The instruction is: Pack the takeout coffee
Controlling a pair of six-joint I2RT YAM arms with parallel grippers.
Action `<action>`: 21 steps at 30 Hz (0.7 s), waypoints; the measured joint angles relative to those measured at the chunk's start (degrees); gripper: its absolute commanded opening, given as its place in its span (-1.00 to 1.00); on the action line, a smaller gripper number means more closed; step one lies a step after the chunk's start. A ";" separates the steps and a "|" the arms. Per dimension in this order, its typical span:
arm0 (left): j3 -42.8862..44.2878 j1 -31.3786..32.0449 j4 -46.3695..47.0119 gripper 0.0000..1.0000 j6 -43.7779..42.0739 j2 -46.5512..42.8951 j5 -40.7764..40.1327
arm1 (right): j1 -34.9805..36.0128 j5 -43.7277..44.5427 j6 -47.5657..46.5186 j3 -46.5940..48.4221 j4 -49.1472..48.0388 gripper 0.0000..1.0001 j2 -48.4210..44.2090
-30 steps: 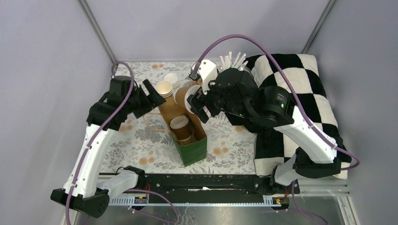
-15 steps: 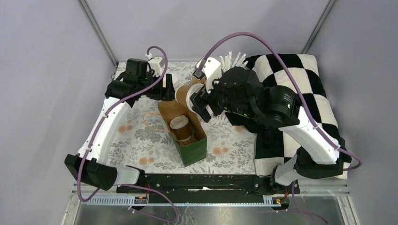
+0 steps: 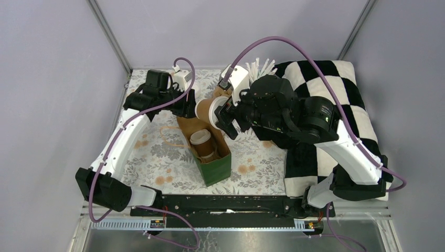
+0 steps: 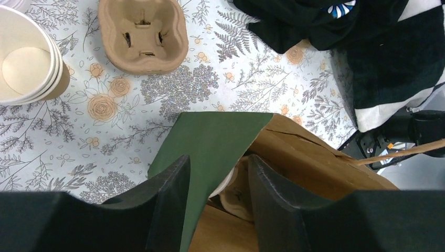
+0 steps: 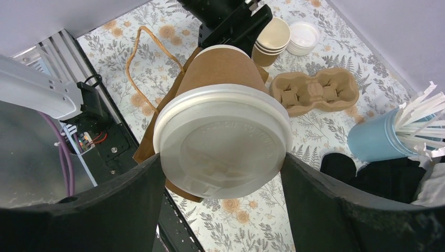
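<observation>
Coffee cup (image 5: 223, 139) clamped in right gripper (image 5: 221, 157), left gripper (image 4: 218, 168) apart astride bag (image 4: 215, 136) rim

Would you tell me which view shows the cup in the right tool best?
Right wrist: the cup fills the frame, lid toward the camera, in the right tool. Top external shows it small and tipped by the bag. Left wrist misses it.
</observation>
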State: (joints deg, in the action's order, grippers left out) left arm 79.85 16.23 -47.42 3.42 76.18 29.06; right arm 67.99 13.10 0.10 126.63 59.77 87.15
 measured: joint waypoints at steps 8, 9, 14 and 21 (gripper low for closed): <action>-1.84 1.09 4.00 -0.55 -1.46 -1.14 -1.97 | 0.00 -2.21 -0.48 0.07 0.68 -0.31 0.52; -2.47 1.49 4.57 -0.58 -1.73 -1.81 -2.32 | 0.00 -2.51 -0.52 0.26 1.27 -0.31 0.96; -4.48 3.28 6.21 -1.00 -4.02 -5.35 -2.91 | 0.00 -3.37 -0.66 2.16 2.91 -0.30 3.98; -9.11 6.19 10.82 -1.00 -2.16 -9.40 -7.34 | 0.00 -3.78 0.74 3.69 5.70 -0.33 6.29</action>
State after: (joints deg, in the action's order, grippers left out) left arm 70.74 22.41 -36.60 1.26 66.78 21.71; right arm 67.99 9.32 0.84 130.32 65.47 93.45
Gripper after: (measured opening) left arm 0.005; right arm 0.810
